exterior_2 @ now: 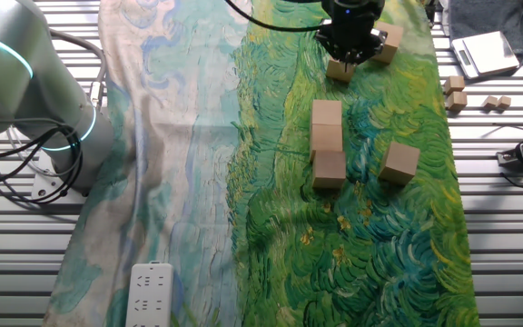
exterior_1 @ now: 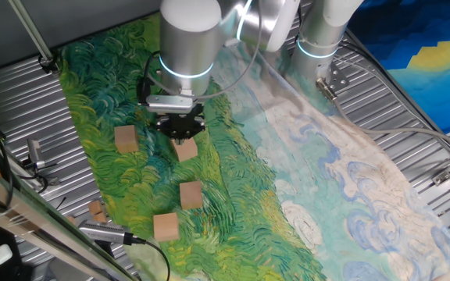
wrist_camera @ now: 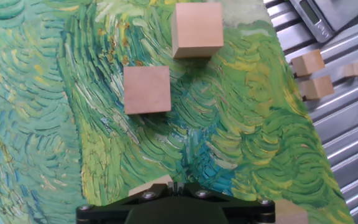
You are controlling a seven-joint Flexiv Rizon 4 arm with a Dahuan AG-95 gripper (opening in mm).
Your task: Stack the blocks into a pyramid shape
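Your gripper point(exterior_1: 180, 129) hovers over a block point(exterior_1: 186, 150) at upper centre, jaw opening indiscernible, nothing visibly held; an off-centre descent could knock it aside.

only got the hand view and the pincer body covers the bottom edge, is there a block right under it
observer: Yes. In one fixed view a wooden block sits directly below the pincer, with the fingertips well above its top. They are not closed on it.
operator: ok, from straight above i cant judge height, is anything stacked yet
observer: Not that I can see. In that same fixed view the other three blocks each rest singly on the painted cloth, apart from one another, with nothing on top of any of them.
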